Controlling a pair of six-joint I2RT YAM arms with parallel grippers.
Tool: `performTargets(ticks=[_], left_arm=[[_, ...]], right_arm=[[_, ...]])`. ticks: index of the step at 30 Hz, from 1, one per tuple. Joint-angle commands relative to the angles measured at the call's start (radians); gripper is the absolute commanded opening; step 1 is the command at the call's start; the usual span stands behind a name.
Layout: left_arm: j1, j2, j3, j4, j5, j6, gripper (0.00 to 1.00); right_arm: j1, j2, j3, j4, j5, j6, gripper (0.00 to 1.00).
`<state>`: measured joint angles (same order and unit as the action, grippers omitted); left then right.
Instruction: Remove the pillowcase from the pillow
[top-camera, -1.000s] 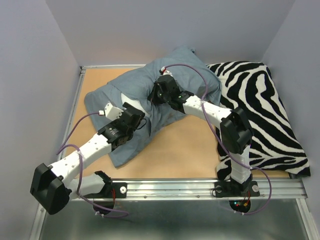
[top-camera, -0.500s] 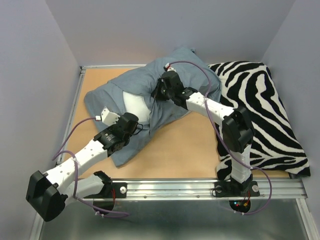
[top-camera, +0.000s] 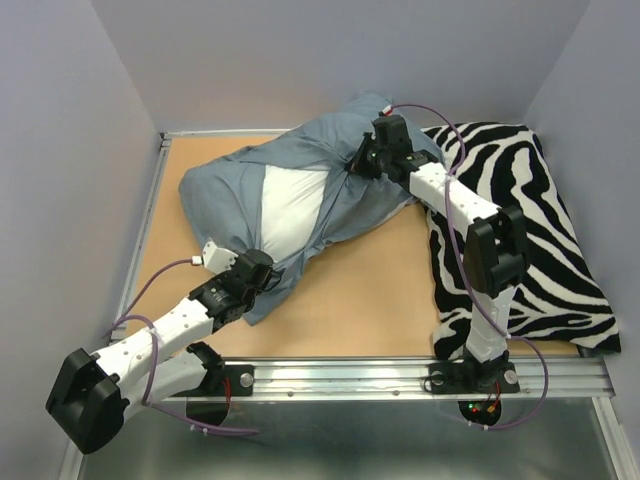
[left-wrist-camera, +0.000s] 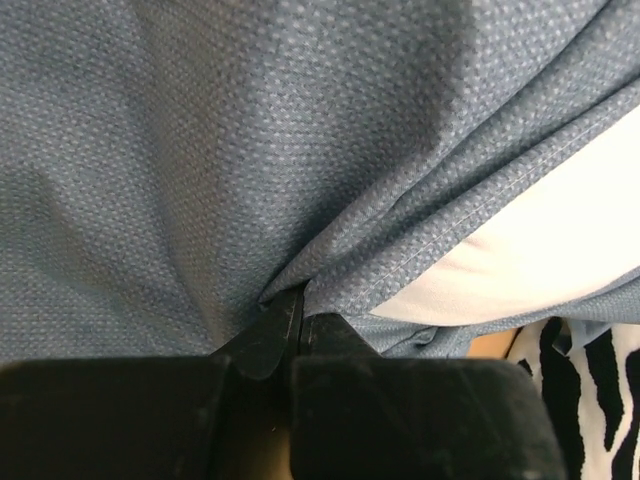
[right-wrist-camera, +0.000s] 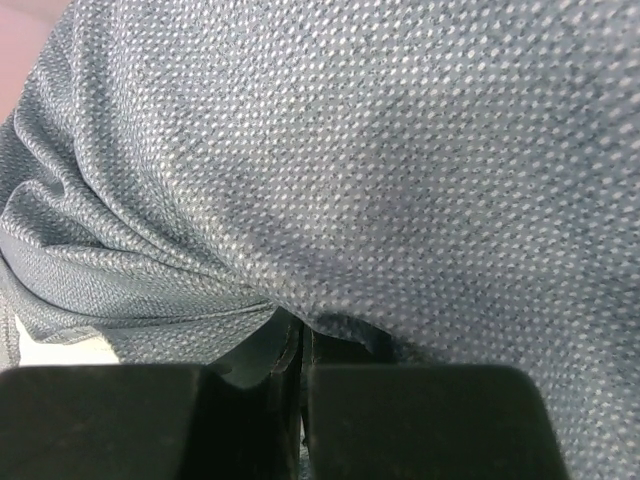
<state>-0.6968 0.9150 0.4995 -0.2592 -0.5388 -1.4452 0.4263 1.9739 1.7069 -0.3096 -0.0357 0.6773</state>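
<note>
The left gripper (top-camera: 265, 268) is pinched tight on the pillowcase (top-camera: 220, 190) at the case's near edge, low on the left of the table (top-camera: 370, 290). In the left wrist view its jaws meet with no gap (left-wrist-camera: 300, 302), and the blue cloth (left-wrist-camera: 200, 150) gathers into a pucker at the tips. The stitched hem runs just to the right of them, with the white pillow (left-wrist-camera: 560, 250) bare beyond it.

The right gripper (top-camera: 361, 163) is likewise closed on the pillowcase, at its far right end close to the zebra cushion (top-camera: 530, 220). Its wrist view shows the jaws together (right-wrist-camera: 300, 328) with folds of blue cloth (right-wrist-camera: 400, 150) drawn into them.

The case lies across the far left of the table, stretched between the 2 grippers. The pillow (top-camera: 290, 205) is partly inside it: a white strip shows in the middle between 2 blue flaps, and the rest is covered. The cushion fills the table's right side, with the right arm reaching above it.
</note>
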Motion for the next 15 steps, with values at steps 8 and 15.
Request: performTargets(ticks=[8, 15], left_arm=[[0.000, 0.067, -0.159, 0.181, 0.039, 0.055, 0.00], [0.000, -0.001, -0.206, 0.313, 0.028, 0.138, 0.00]], right_arm=[[0.052, -0.159, -0.111, -0.003, 0.112, -0.142, 0.34], [0.126, -0.314, -0.205, -0.003, 0.108, -0.189, 0.62]])
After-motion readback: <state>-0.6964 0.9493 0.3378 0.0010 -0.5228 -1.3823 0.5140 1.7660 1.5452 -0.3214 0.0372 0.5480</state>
